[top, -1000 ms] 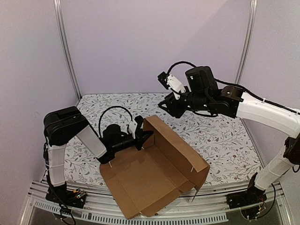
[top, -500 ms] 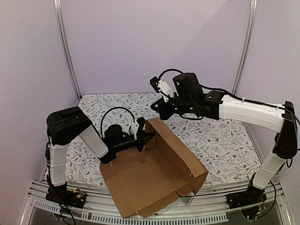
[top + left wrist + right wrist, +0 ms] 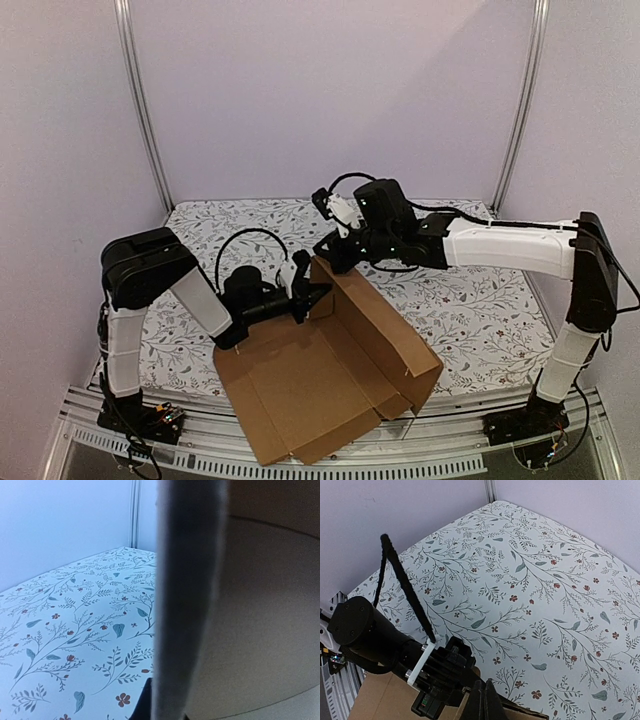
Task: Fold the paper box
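The left gripper (image 3: 306, 292) is pinched shut on the far end of the raised long wall of the plain brown corrugated cardboard paper box (image 3: 300, 390). The right gripper (image 3: 327, 251) has its fingers pressed together with nothing between them. Its tips sit at the top far corner of that same wall; whether they touch the cardboard cannot be told. The box lies open at the near edge of the floral-patterned table (image 3: 470, 300), between the arm bases, its base flat and its near corner overhanging that edge.

The paper box (image 3: 320, 375) is matt brown cardboard with a smooth face. The bench (image 3: 480, 300) has a matt, floral-printed cloth surface.
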